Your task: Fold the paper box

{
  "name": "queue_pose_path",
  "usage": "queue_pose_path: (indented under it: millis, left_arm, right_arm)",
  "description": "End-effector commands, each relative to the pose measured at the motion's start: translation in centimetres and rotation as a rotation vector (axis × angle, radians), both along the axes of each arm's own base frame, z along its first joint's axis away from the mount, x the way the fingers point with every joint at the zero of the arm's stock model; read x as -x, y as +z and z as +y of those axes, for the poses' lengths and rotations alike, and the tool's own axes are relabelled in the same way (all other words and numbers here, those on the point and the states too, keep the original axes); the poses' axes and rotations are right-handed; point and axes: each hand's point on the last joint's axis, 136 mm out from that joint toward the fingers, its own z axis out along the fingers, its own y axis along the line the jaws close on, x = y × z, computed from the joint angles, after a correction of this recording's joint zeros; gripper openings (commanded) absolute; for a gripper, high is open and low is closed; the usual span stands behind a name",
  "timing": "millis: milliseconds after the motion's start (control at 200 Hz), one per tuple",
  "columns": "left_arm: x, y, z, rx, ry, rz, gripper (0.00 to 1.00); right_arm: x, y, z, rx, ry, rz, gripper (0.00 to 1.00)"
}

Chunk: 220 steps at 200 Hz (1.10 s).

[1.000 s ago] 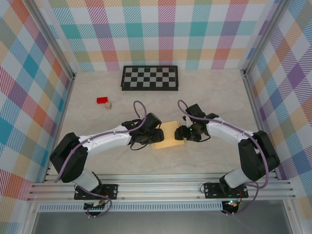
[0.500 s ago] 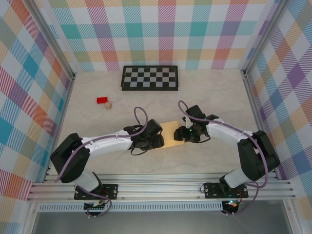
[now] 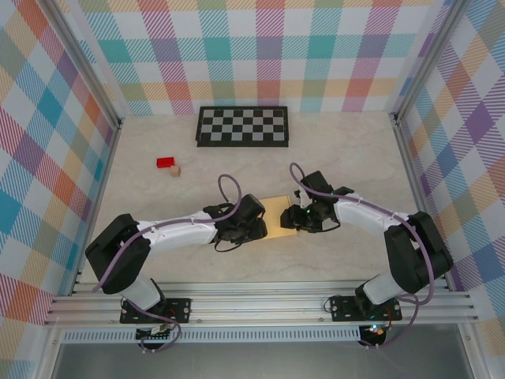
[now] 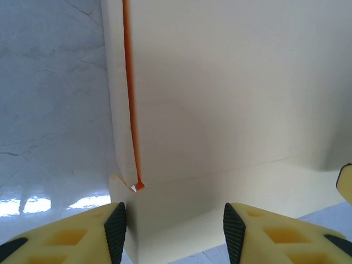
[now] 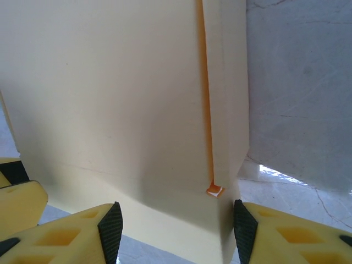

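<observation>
The paper box point(image 3: 276, 213) is a tan, part-folded piece of card lying on the table between my two grippers. My left gripper point(image 3: 257, 227) is at its left end and my right gripper point(image 3: 298, 219) at its right end. In the left wrist view the box point(image 4: 220, 99) rises in front of the left gripper point(image 4: 174, 234), whose jaws are open and straddle a low end flap; the left pad point(image 4: 115, 231) is close to the box's corner. In the right wrist view the box point(image 5: 110, 99) stands the same way before the open right gripper point(image 5: 177, 234), its corner near the right pad point(image 5: 245, 231).
A black-and-white checkerboard point(image 3: 242, 126) lies at the back of the table. A red block point(image 3: 165, 163) and a tiny tan cube point(image 3: 175, 170) sit at the back left. Plaid walls and metal rails close in both sides.
My left gripper has come down a little and slightly toward me, still at the box's left end. Both pairs of jaws have narrowed a little. The right arm has barely moved.
</observation>
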Motion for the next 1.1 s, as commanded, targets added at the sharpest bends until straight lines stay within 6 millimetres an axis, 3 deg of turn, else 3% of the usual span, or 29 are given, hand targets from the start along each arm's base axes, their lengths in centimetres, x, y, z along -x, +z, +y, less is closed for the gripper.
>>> queue_pose_path:
  millis: [0, 85, 250, 635, 930, 1095]
  left_arm:
    - [0.2, -0.1, -0.9, 0.030, -0.004, 0.004, 0.48]
    - [0.1, 0.3, -1.2, 0.046, -0.003, 0.000, 0.41]
    - [-0.2, 1.0, -1.3, 0.034, -0.013, -0.018, 0.39]
    - [-0.1, -0.1, -1.0, 0.011, -0.015, -0.004, 0.36]
    - [-0.5, 2.9, -2.6, 0.112, 0.002, -0.018, 0.40]
    - [-0.6, 3.3, -2.7, 0.125, 0.007, -0.020, 0.39]
  right_arm:
    - [0.6, 0.7, 0.9, -0.057, 0.008, 0.012, 0.57]
    - [0.5, 0.7, 0.9, -0.055, 0.006, 0.009, 0.57]
    - [0.4, 0.4, 0.3, -0.014, 0.007, -0.004, 0.57]
    - [0.6, -0.6, -0.5, 0.046, 0.015, -0.012, 0.56]
    - [0.3, -0.1, 0.0, 0.042, 0.012, -0.027, 0.56]
    - [0.3, 0.0, 0.2, 0.044, 0.017, -0.028, 0.56]
